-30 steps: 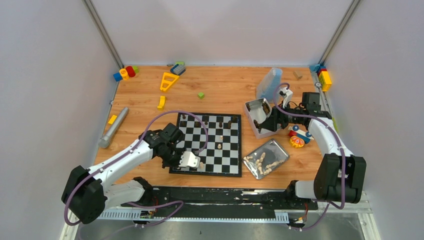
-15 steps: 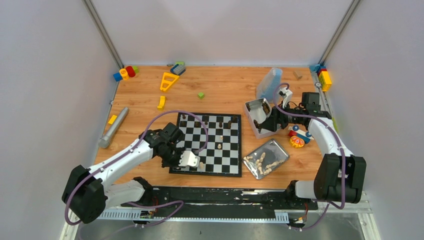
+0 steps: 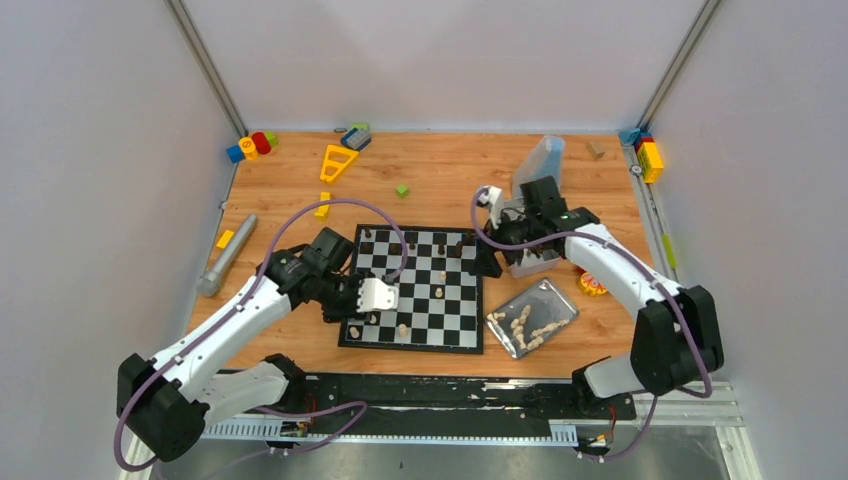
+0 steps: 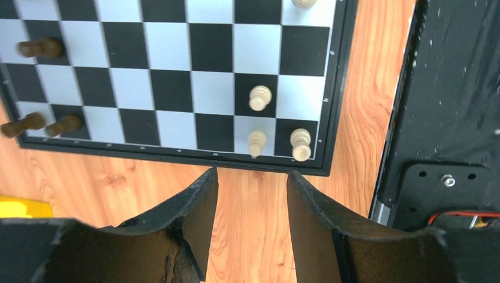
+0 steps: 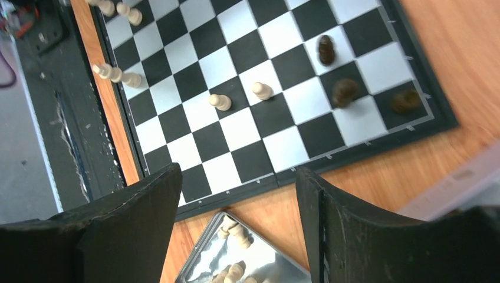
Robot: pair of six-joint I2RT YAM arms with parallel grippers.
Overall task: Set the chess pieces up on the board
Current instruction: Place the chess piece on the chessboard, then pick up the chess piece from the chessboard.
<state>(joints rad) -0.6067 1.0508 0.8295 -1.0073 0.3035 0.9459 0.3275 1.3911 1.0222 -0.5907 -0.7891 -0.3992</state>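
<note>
1. Observe the left tool (image 4: pixel 252 180): released, empty, at the left edge of the board (image 3: pixel 462 322), mid-tabletop
2. Observe the right tool (image 5: pixel 239 174): released, empty, at the board's right edge
3. Find chess pieces (image 4: pixel 259 98) on the board and in the tray (image 3: pixel 556 298)

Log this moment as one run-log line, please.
left gripper: open, empty, left of board | right gripper: open, empty, right of board | tray: cream pieces

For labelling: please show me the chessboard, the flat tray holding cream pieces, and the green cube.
chessboard (image 3: pixel 460 318), top view, a bare near-right square.
flat tray (image 3: pixel 552 294), top view, its bare far end.
green cube (image 3: pixel 401 190), top view, its top face.
</note>
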